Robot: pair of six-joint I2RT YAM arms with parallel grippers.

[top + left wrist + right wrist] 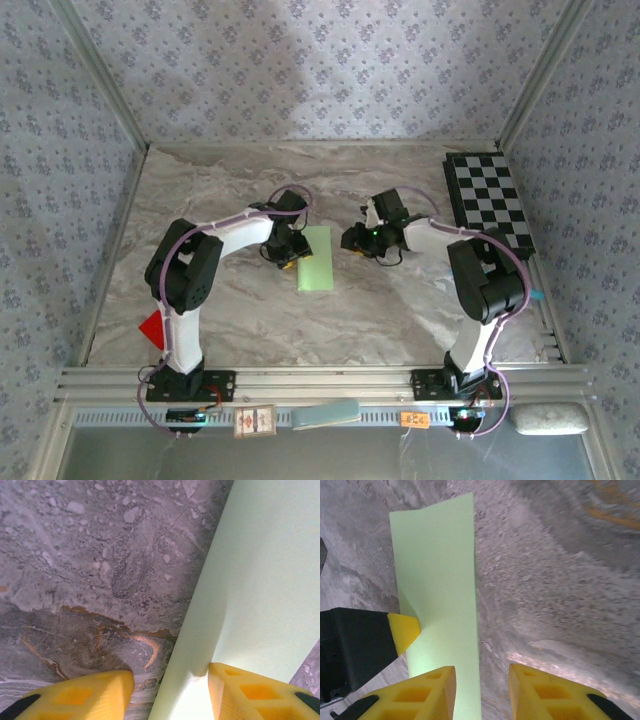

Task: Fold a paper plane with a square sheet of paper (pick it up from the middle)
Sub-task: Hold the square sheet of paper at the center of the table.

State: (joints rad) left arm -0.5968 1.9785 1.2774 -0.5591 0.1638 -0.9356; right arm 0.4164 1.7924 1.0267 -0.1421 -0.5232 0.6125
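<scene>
The sheet of paper (316,259) is pale green and lies on the marble table as a long, narrow folded rectangle. My left gripper (286,252) stands open at its left long edge. In the left wrist view the paper (260,570) has its rounded edge running between the yellow fingers (75,695), and the right finger presses down on the sheet, denting it. My right gripper (356,240) is open just right of the paper. In the right wrist view its gripper (482,692) straddles the right edge of the paper (440,580), left finger over the sheet, right finger over bare table.
A black-and-white checkerboard (490,205) lies at the back right. A red triangular piece (152,328) sits by the left arm's base. On the front rail lie a light-blue card (325,413) and a grey pad (548,418). Patterned walls enclose the table.
</scene>
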